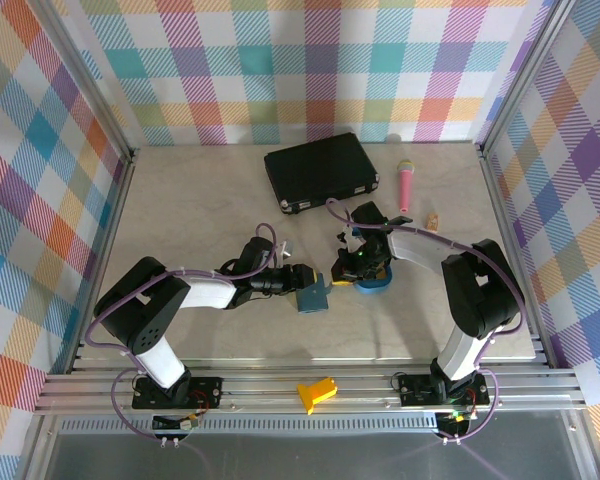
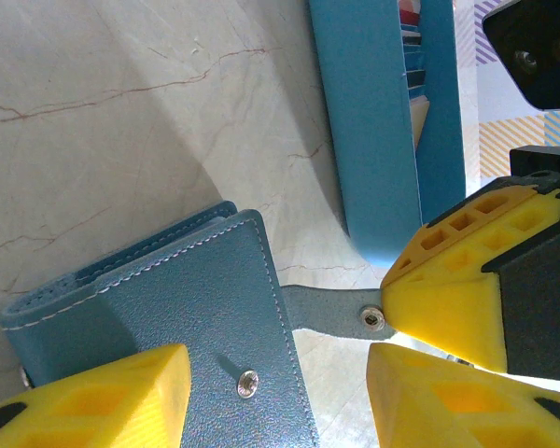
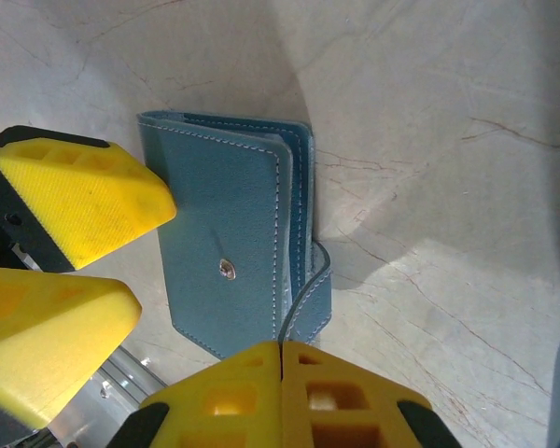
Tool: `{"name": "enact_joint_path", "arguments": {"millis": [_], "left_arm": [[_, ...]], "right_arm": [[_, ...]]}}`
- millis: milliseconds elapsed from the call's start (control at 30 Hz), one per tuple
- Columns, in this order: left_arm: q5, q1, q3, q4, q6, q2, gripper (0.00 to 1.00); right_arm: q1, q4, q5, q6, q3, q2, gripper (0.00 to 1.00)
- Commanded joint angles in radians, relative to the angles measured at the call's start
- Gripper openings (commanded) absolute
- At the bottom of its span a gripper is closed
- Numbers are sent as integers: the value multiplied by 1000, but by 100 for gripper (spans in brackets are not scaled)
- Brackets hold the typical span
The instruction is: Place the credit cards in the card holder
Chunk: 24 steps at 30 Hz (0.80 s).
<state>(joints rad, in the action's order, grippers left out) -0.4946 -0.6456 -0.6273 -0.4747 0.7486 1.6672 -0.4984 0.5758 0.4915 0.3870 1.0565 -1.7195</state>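
At the card holder [image 3: 226, 252] edge, right pincer [image 3: 280, 359] clamps.

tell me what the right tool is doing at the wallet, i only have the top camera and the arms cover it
Observer: The right tool is shut on the clasp tab of the wallet.
Operator: is the wallet open yet
Observer: No, it is folded shut. The tab is unfastened and the snap stud on the front is bare.
Operator: and the left tool
Observer: The left tool has its fingers spread apart, not clamped on the wallet.
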Motion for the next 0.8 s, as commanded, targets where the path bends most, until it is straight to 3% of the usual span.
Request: {"name": "enact_joint_path", "arguments": {"millis": [0, 567, 767], "left_arm": [[-17, -10, -15, -19, 8, 7, 53], [-30, -9, -14, -72, 33, 17, 52], [-15, 5, -2, -46, 42, -45, 52]], "right_arm": [[-21, 3, 29, -2, 26, 21, 0], [-74, -87, 61, 143, 51, -79, 0], [-78, -50, 25, 147, 71, -77, 0]]}}
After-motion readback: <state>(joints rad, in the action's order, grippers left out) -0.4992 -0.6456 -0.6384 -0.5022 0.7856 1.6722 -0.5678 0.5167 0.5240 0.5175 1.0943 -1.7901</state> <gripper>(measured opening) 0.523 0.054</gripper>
